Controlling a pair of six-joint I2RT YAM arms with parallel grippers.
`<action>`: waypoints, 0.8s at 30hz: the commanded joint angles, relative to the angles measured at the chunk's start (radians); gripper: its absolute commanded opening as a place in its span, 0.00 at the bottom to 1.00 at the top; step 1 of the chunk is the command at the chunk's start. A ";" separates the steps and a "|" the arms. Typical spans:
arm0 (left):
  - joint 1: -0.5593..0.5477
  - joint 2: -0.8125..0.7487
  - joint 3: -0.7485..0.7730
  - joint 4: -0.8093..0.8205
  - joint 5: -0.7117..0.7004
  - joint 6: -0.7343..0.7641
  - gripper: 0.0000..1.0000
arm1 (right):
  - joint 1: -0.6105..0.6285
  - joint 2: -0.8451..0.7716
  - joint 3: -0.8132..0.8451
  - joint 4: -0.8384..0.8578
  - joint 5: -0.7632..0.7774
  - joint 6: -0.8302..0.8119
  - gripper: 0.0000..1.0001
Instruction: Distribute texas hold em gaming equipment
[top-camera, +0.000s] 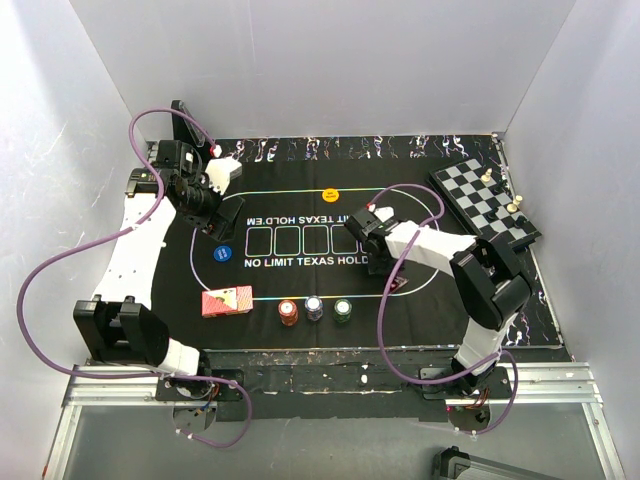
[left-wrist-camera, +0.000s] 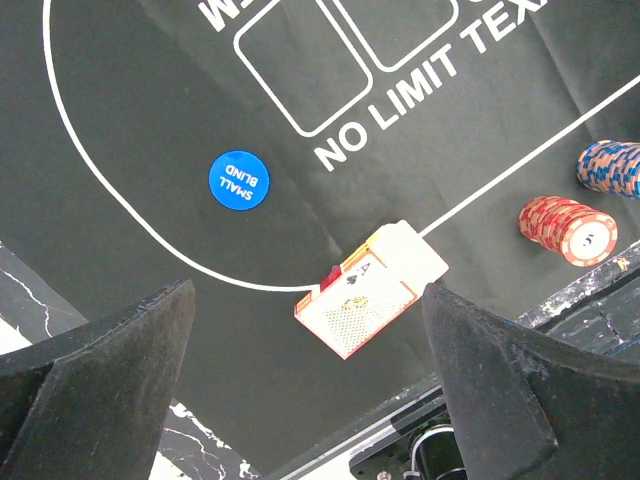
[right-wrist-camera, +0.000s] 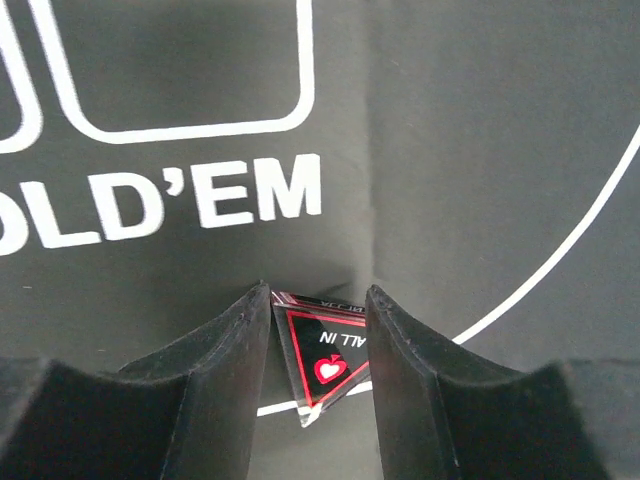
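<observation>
The right gripper (right-wrist-camera: 318, 294) is opening around the dark triangular marker (right-wrist-camera: 325, 358), which fills the narrow gap between its two fingers. The right wrist view reads "ALL IN" and a red emblem on the marker, while the top view shows only a reddish fleck there. This spot is right of centre on the black mat (top-camera: 440, 315), just under the end of the printed "HOLD'EM", on the white oval line on the side towards the near edge. Neither view settles whether the marker is raised off the mat or resting on it.

The left gripper (left-wrist-camera: 307, 292) hangs over the left end of the mat with its fingers spread wide and nothing between them. Its wrist view looks down on the pack of playing cards (left-wrist-camera: 368, 290), which lies across the oval line near the near-left corner. That view shows an ace of spades on the pack (the top view gives only a red-patterned block). It also reads "SMALL BLIND" on the blue round button (left-wrist-camera: 238, 179), which lies inside the oval towards the left edge.

Three chip stacks stand in a row along the near edge, about midway. They are the red stack (top-camera: 289, 313), the pale stack (top-camera: 314, 307) and the green stack (top-camera: 343, 311). The left wrist view catches only the first two.

Only the top view shows the yellow round button (top-camera: 331, 194), towards the far edge at centre, and the chessboard (top-camera: 480, 200), in the far-right corner.
</observation>
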 joint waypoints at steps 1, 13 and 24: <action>0.006 -0.045 -0.017 0.002 0.027 0.006 0.98 | -0.016 -0.057 0.007 -0.088 0.017 -0.001 0.52; 0.012 -0.037 -0.073 0.086 0.004 -0.222 0.98 | 0.198 -0.122 0.380 -0.102 -0.229 -0.248 0.80; 0.142 -0.021 -0.100 0.090 -0.049 -0.328 0.98 | 0.459 0.004 0.432 -0.033 -0.474 -0.439 0.88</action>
